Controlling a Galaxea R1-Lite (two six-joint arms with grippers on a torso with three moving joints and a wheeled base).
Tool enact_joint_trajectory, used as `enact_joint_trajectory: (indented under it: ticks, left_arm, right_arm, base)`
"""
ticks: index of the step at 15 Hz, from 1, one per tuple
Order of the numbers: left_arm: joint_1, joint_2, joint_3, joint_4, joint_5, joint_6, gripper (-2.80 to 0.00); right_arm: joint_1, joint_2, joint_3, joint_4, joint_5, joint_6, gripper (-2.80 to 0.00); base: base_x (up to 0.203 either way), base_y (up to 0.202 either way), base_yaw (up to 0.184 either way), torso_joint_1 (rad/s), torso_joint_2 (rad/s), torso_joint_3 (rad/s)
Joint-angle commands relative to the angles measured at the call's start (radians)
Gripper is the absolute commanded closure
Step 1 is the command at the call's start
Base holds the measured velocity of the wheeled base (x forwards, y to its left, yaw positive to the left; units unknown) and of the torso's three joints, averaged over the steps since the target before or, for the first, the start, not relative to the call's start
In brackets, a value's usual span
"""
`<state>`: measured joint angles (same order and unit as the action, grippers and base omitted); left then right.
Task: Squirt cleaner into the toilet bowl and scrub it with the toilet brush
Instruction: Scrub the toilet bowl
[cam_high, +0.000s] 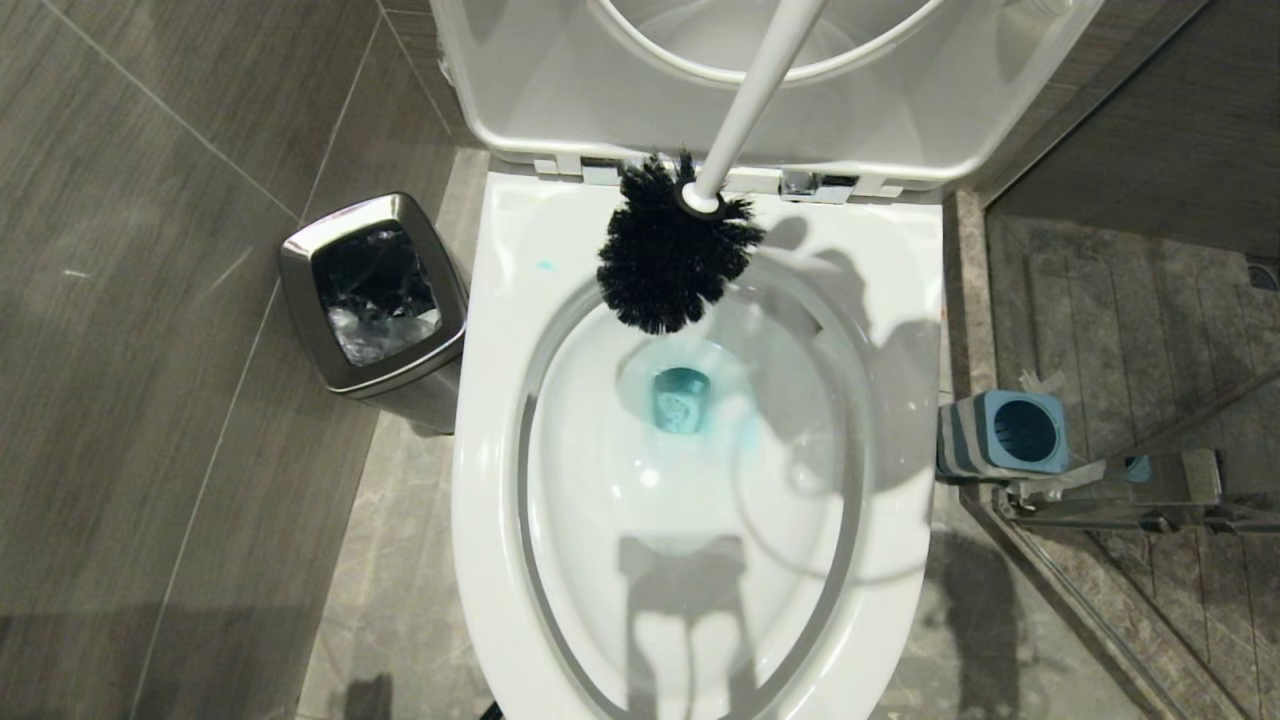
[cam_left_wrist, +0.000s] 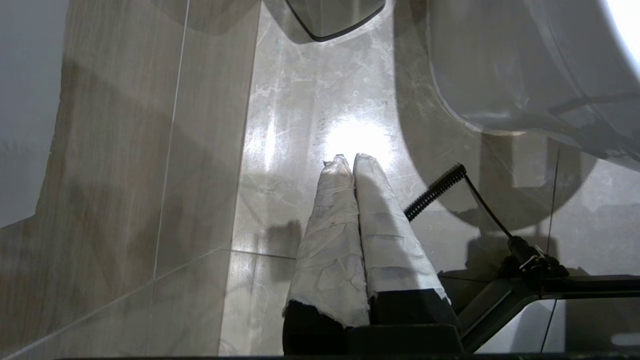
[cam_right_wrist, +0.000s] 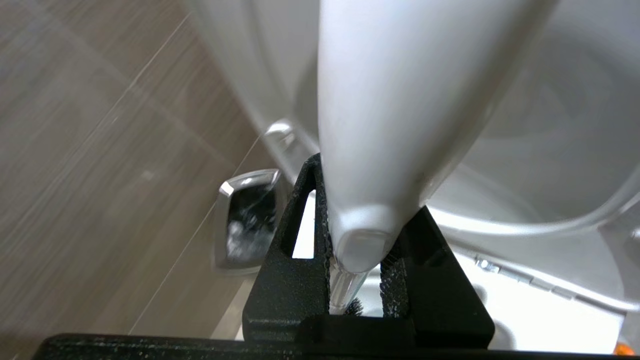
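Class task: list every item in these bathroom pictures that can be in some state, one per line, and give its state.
toilet bowl: seat and lid raised, water tinted by cleaner
toilet brush: held above the bowl, bristles clear of the water
brush holder: empty, standing upright
steel bin: open, bag inside
right gripper: jaws shut on the brush handle
left gripper: jaws shut, empty

Bright overhead light floods the glossy toilet bowl (cam_high: 495, 420), and dark, fairly hard-edged shadows fall across its basin and right rim. The head view is sharp throughout. In the left wrist view a white glare patch burns on the floor tiles (cam_left_wrist: 357, 140), with dim surroundings. In the right wrist view the toilet brush (cam_right_wrist: 400, 125) handle looms close and soft, and the wall tiles (cam_right_wrist: 100, 150) are blurred.
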<state>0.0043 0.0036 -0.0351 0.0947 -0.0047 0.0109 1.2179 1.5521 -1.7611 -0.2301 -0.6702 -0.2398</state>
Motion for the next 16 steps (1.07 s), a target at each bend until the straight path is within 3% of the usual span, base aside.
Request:
enact_joint_trajectory:
  ticks: [1, 4, 8, 11, 16]
  left_arm:
    - [0.000, -0.001, 0.000, 0.000, 0.000, 0.000, 0.00]
    - [0.000, -0.001, 0.000, 0.000, 0.000, 0.000, 0.00]
    - [0.000, -0.001, 0.000, 0.000, 0.000, 0.000, 0.00]
    - [0.000, -0.001, 0.000, 0.000, 0.000, 0.000, 0.00]
    - [0.000, -0.001, 0.000, 0.000, 0.000, 0.000, 0.00]
  right_arm:
    - [0.121, -0.055, 0.037, 0.035, -0.081, -0.027, 0.00]
    - [0.245, -0.119, 0.117, 0.129, -0.208, -0.070, 0.00]
    - [0.257, -0.195, 0.328, 0.127, -0.233, -0.084, 0.00]
    - [0.212, -0.220, 0.459, 0.015, -0.225, -0.081, 0.00]
    - [0.101, -0.229, 0.510, -0.009, -0.196, -0.076, 0.00]
  base:
    - [0.000, 0.000, 0.000, 0.000, 0.00, 0.000]
    - [0.000, 0.000, 0.000, 0.000, 0.00, 0.000]
    - [0.000, 0.000, 0.000, 0.000, 0.00, 0.000]
    - [0.000, 0.000, 0.000, 0.000, 0.00, 0.000]
    - [0.000, 0.000, 0.000, 0.000, 0.00, 0.000]
